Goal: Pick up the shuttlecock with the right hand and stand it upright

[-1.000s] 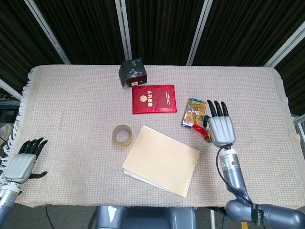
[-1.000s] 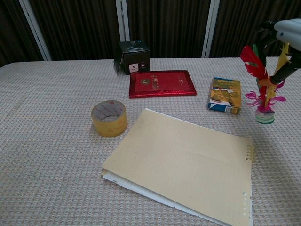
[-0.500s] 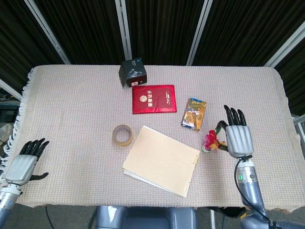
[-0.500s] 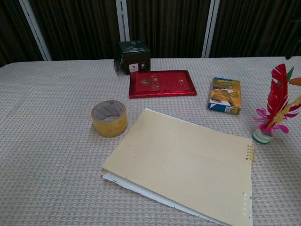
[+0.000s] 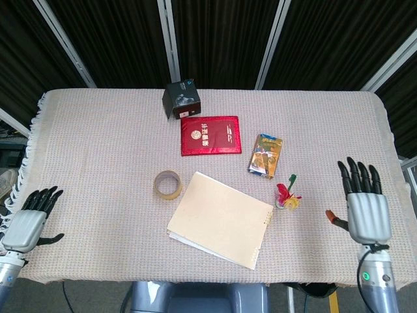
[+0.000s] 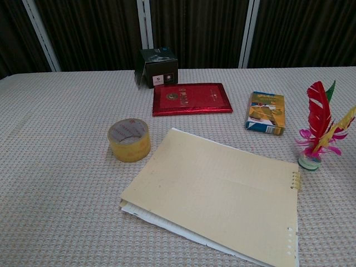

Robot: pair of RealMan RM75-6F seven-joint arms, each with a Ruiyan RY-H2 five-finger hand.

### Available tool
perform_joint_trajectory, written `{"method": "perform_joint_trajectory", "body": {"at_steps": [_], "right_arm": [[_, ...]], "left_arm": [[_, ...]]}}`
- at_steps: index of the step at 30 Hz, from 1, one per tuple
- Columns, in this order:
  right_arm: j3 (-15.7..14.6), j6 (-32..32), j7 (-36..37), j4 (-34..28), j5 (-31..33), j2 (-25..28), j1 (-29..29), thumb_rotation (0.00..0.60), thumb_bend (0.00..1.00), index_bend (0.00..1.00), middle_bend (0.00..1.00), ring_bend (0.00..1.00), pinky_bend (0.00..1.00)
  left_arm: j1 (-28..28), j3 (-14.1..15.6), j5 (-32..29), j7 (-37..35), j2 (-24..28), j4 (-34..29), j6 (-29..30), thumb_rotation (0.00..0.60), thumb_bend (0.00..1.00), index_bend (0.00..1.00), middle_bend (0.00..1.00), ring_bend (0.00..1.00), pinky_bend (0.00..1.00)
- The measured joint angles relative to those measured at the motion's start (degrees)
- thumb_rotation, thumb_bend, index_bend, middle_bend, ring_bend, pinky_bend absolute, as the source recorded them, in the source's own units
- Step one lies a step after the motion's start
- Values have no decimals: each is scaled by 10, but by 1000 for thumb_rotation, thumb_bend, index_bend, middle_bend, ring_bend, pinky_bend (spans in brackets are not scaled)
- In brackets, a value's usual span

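Note:
The shuttlecock [image 5: 286, 197] [image 6: 319, 133] has red, yellow, green and pink feathers on a small round base. It stands upright on the cloth, just right of the notebook's corner, with nothing touching it. My right hand [image 5: 365, 205] is in the air to its right near the table's front right edge, fingers spread and empty, well apart from it. My left hand [image 5: 29, 220] rests at the front left edge, fingers apart, holding nothing. Neither hand shows in the chest view.
A tan notebook [image 5: 220, 220] lies at the front middle with a roll of yellow tape [image 5: 167, 185] to its left. Behind them are a red booklet [image 5: 210, 135], a black box [image 5: 182, 99] and a small colourful pack [image 5: 265, 155]. The table edge [image 5: 394, 150] runs close to my right hand.
My right hand has let go of the shuttlecock and drawn back to the right and toward the front edge. The shuttlecock stays standing where it was set. The left hand has barely moved.

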Motion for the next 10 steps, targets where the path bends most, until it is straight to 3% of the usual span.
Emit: {"method": "perform_joint_trajectory", "body": {"at_steps": [4,10], "right_arm": [[-27,29,29,29,-29,13,-38,600,69,17,0,0,0],[-47,49,115,141,-40,-4,-84,600,71,29,0,0,0]], "left_arm": [[7,0,11,3,3,-9,27,600,38,0,0,0,0],[21,10,52,5,6,-21,78,600,38,0,0,0,0]]}}
